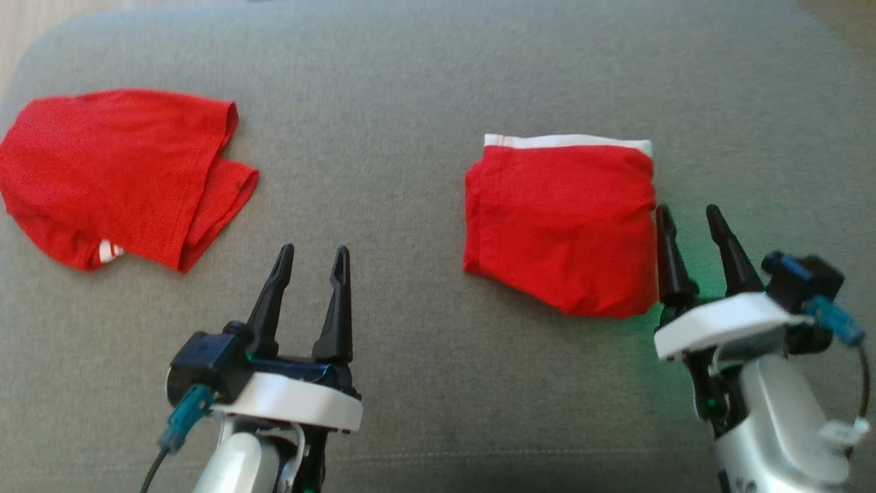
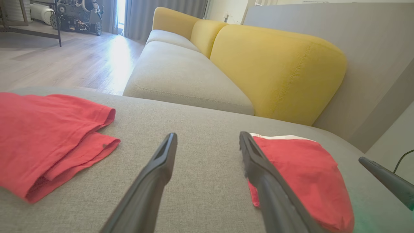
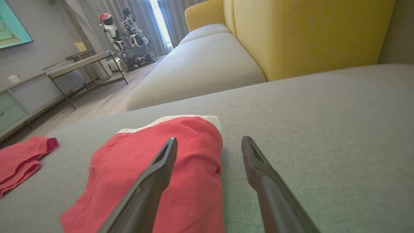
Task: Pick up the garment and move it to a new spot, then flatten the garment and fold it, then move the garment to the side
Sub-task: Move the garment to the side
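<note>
Folded red garment (image 1: 558,226): soft knit, squarish, white band along far edge, lying on grey woven cushion (image 1: 383,411).
Right gripper (image 1: 688,216): at its right edge, fingers spread wide, holding nothing.
Left gripper (image 1: 311,257): to its left, apart, likewise wide and empty.
Loose red garment (image 1: 116,174): well left, rumpled.

This is a living room in a home. A long sofa runs away from us, its grey seat cushions (image 2: 181,74) backed by mustard-yellow back cushions (image 2: 275,68). Beyond it, a pale wood floor (image 2: 64,61) reaches floor-length grey curtains (image 2: 161,13) with daylight between them. To the far left stand a low cabinet with drawers (image 3: 19,100) and a metal-legged table (image 3: 84,63). Another wheeled robot (image 3: 129,35) is parked by the curtains.
</note>
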Controlling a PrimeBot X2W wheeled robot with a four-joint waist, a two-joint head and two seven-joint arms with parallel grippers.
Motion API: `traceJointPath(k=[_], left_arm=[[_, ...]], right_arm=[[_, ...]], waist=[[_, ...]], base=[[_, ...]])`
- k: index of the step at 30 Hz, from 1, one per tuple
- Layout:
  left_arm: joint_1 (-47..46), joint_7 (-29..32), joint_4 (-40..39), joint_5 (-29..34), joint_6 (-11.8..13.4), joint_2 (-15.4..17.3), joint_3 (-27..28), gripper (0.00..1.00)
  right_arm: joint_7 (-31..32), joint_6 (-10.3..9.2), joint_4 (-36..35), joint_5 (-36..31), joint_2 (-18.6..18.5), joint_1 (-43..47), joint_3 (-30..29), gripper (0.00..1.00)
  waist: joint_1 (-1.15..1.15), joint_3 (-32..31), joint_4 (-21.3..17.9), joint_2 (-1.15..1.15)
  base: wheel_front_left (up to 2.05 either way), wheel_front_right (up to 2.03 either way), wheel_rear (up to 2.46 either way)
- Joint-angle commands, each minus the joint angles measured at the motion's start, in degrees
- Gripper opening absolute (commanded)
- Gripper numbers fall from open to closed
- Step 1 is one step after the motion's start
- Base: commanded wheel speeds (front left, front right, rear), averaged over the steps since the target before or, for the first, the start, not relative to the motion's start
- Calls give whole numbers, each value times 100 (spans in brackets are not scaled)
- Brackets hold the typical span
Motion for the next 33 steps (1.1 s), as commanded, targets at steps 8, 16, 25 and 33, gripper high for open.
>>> traceJointPath(k=[8,16,25,33], left_arm=[[-461,-70,-103,87,-64,5,86,100],[-529,-70,-94,73,-44,5,78,100],[-648,-70,-163,125,-75,5,110,100],[-1185,-70,-235,355,-289,5,104,100]], right_arm=[[352,-5,749,591,12,-752,267,100],[147,-5,1351,369,-11,-1102,485,0],[-39,-5,1566,-622,-414,-1526,1121,0],[309,-5,1374,-663,-1369,-2266,1707,0]], waist=[[0,432,288,0],[0,496,328,0],[0,552,59,0],[0,814,-458,0]], base=[[0,0,0],[0,0,0],[0,0,0],[0,0,0]])
